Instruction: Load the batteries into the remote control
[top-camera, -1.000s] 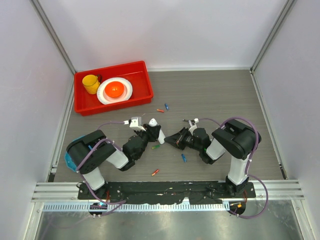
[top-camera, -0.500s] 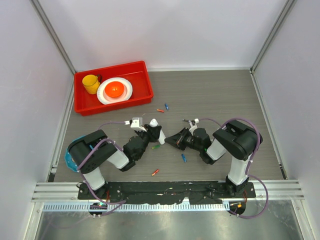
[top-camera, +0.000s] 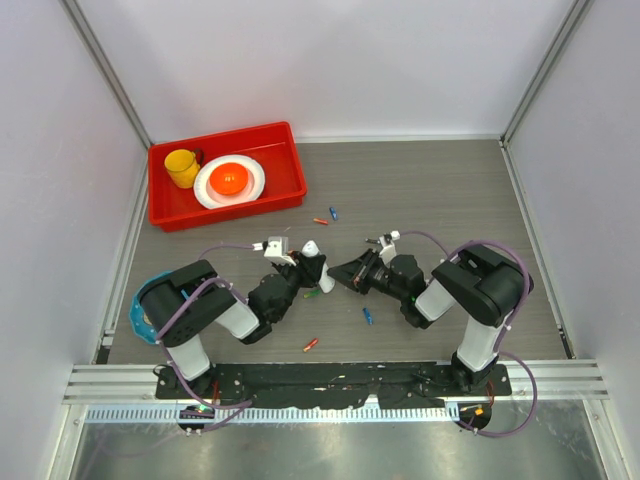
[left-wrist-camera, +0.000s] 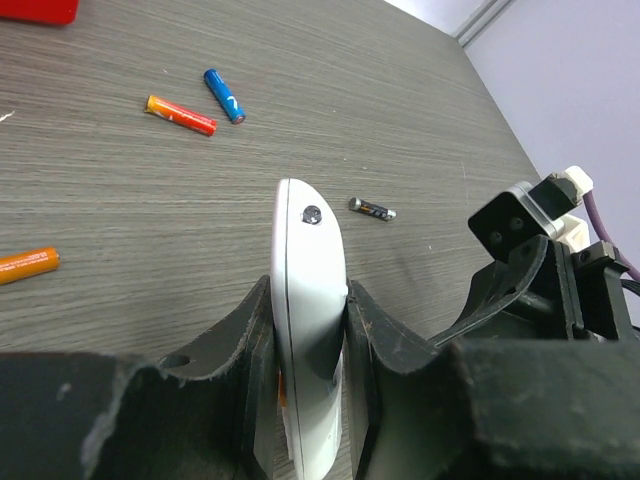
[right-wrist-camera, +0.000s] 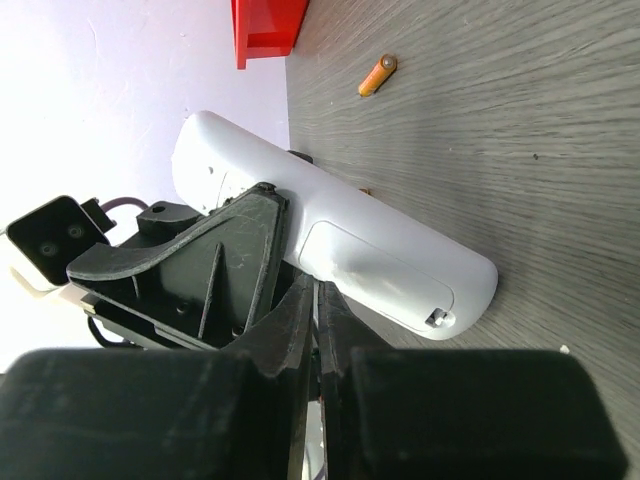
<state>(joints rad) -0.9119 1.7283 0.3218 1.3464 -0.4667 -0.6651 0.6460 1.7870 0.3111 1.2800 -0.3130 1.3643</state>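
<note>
My left gripper (top-camera: 306, 270) is shut on the white remote control (top-camera: 313, 251) and holds it on edge; the left wrist view shows the remote (left-wrist-camera: 308, 250) clamped between both fingers (left-wrist-camera: 250, 330). My right gripper (top-camera: 343, 273) is shut, and its tip (right-wrist-camera: 318, 295) touches the remote's back (right-wrist-camera: 330, 240) beside the closed cover. Batteries lie loose on the table: an orange-red one (left-wrist-camera: 180, 115), a blue one (left-wrist-camera: 223, 95), a dark one (left-wrist-camera: 372, 208), an orange one (left-wrist-camera: 25, 264), another blue one (top-camera: 368, 315) and an orange one (top-camera: 311, 344).
A red bin (top-camera: 226, 176) at the back left holds a yellow cup (top-camera: 182, 167) and a white plate with an orange object (top-camera: 229, 180). The two arms nearly meet at the table's middle. White walls enclose the table.
My right gripper has shifted slightly left and up against the remote. My left gripper has moved the remote a little to the right.
</note>
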